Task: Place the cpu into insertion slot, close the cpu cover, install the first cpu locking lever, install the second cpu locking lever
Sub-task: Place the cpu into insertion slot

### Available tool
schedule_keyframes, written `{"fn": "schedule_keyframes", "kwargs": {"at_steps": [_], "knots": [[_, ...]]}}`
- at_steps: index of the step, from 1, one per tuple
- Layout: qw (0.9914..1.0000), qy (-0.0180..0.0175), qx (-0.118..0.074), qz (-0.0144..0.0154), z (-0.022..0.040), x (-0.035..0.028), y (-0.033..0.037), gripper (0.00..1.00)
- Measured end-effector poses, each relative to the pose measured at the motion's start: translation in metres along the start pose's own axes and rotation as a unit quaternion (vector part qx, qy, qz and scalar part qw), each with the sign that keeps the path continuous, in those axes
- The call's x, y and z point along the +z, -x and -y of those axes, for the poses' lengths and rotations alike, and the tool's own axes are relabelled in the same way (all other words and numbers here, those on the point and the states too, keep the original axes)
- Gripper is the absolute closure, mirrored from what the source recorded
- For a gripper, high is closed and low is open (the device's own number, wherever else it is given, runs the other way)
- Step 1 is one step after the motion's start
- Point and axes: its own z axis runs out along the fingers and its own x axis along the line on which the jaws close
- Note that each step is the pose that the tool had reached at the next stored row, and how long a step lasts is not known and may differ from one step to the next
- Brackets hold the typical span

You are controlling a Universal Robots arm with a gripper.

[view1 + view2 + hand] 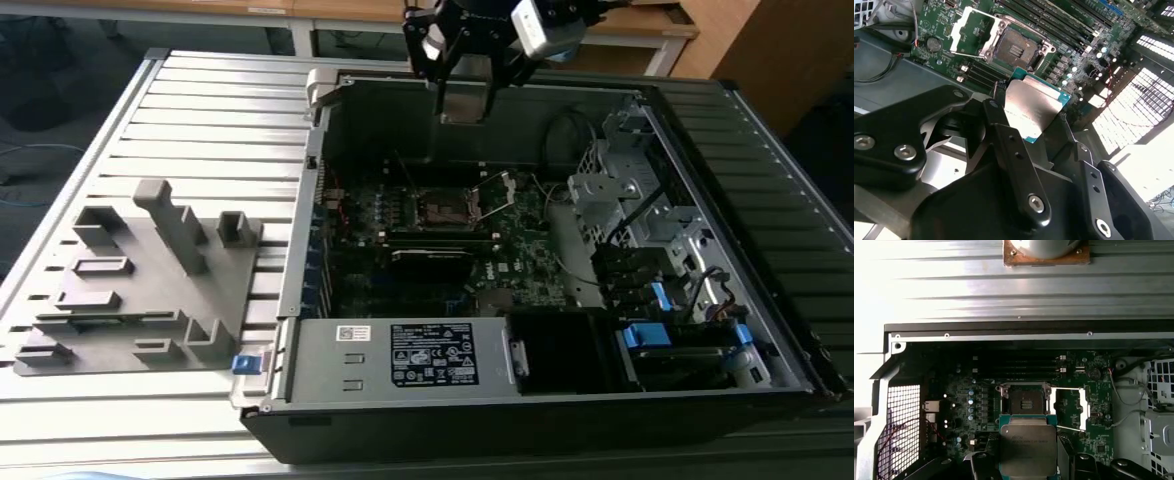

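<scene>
My gripper [465, 95] hangs above the open computer case, over its far wall, shut on the cpu [463, 106]. In both wrist views the cpu [1031, 107] [1028, 447] is a flat silver-topped square on a green base, pinched at its sides between the black fingers [1000, 127]. The insertion slot [445, 208] [1015, 48] [1023, 404] lies bare on the green board, well below the chip. The cpu cover [971, 31] [1070, 409] is swung open to one side of the slot. A thin wire lever [1070, 388] stands loose by the cover.
The case's metal walls [320, 180] ring the board. A drive cage with cables [641, 205] fills the exterior view's right, a power supply [400, 355] the near side, a black module [434, 262] lies near the slot. A grey fixture tray [134, 290] sits on the slatted table at the exterior view's left.
</scene>
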Motion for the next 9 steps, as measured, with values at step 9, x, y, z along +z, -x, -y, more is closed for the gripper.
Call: {"fn": "schedule_keyframes", "kwargs": {"at_steps": [9], "knots": [[1.0, 0.0, 0.0, 0.0, 0.0012, 0.0135, 0.0003, 0.46]]}}
